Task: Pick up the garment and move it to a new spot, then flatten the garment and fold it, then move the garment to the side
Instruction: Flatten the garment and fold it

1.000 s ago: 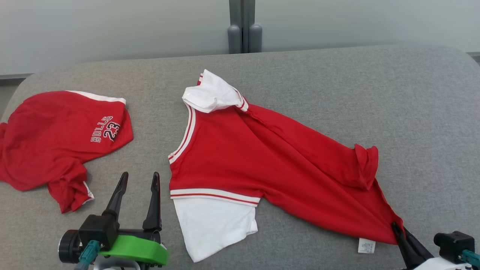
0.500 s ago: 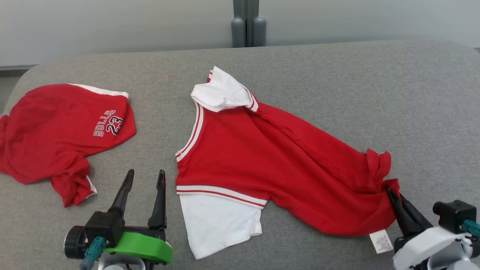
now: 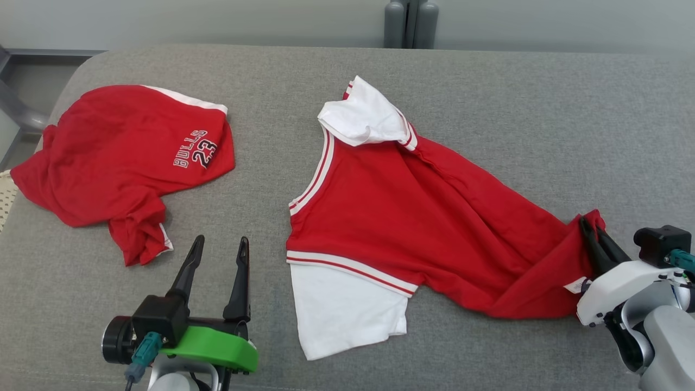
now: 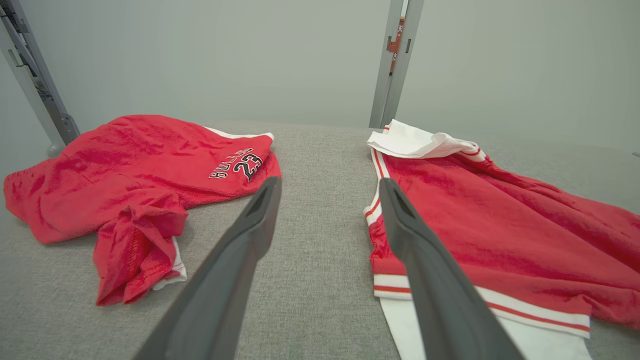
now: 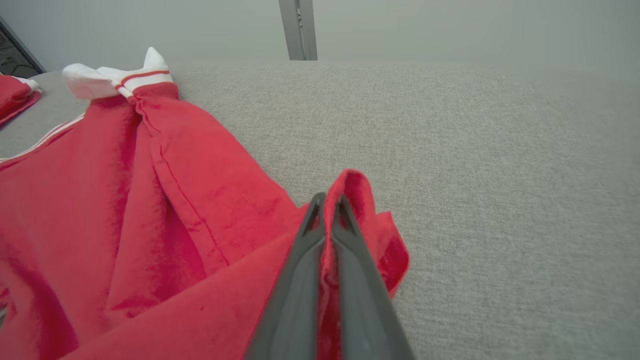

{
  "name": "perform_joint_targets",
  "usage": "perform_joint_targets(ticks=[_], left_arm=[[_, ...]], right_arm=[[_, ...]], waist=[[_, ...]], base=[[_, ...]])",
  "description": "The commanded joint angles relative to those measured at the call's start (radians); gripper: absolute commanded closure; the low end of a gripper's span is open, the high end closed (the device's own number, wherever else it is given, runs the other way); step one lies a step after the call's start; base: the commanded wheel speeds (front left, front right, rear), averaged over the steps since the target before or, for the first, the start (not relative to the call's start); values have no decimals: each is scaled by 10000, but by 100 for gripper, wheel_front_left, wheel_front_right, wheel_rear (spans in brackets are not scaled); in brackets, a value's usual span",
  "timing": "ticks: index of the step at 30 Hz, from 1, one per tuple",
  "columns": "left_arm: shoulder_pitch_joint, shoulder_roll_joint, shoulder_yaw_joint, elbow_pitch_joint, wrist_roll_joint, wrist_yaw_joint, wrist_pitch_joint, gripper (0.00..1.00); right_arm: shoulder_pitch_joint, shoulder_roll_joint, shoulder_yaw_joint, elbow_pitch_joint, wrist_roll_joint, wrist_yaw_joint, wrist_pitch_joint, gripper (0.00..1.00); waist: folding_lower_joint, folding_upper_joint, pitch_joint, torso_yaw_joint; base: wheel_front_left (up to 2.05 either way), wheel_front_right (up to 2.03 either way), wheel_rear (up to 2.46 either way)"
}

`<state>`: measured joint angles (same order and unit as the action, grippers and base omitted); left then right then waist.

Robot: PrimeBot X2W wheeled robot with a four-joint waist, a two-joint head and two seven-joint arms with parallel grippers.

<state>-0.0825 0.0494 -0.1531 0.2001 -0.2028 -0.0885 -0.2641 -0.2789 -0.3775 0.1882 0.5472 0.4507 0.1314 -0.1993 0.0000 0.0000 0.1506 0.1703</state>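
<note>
The garment (image 3: 412, 217) is a red jersey with white sleeves and striped trim, lying spread on the grey padded surface (image 3: 543, 108). My right gripper (image 3: 589, 225) is shut on its red hem corner at the right, which is lifted and folded back over the body. In the right wrist view the fingers (image 5: 330, 199) pinch a fold of the garment (image 5: 150, 200). My left gripper (image 3: 221, 240) stands open and empty, just left of the garment's lower white sleeve. In the left wrist view that gripper (image 4: 330, 184) points between the two red pieces, the garment (image 4: 500, 225) on its right.
A second red piece printed BULLS 23 (image 3: 125, 157) lies crumpled at the far left, near the surface's left edge. A grey post (image 3: 411, 21) stands behind the surface. Bare grey padding stretches across the back and right.
My right gripper has carried the hem corner away from the front edge, folding the hem over the body. The head camera has shifted. The left gripper stays open and still.
</note>
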Motion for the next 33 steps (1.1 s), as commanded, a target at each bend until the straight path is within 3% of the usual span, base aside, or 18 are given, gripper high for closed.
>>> perform_joint_targets(ticks=[1,2,9,18,33], left_arm=[[-125,20,38,22,-123,32,-4,0],[-92,20,58,37,-118,43,-5,0],[195,20,286,-5,-5,67,-3,0],[468,22,660,-100,187,-9,-3,0],[942,22,1071,-138,384,-162,-5,0]], right_arm=[[-225,2,84,238,78,-14,-169,9],[-309,42,108,423,142,-14,-276,0],[-275,30,-120,336,64,-14,-664,0],[942,401,-1440,-1944,-529,-14,-660,0],[3060,1225,-1627,-4546,-1421,-14,-663,0]], waist=[[0,0,13,69],[0,0,-24,48],[0,0,-387,-392],[0,0,-767,-1013],[0,0,-1314,-1280]], base=[[0,0,0],[0,0,0],[0,0,0],[0,0,0],[0,0,0]])
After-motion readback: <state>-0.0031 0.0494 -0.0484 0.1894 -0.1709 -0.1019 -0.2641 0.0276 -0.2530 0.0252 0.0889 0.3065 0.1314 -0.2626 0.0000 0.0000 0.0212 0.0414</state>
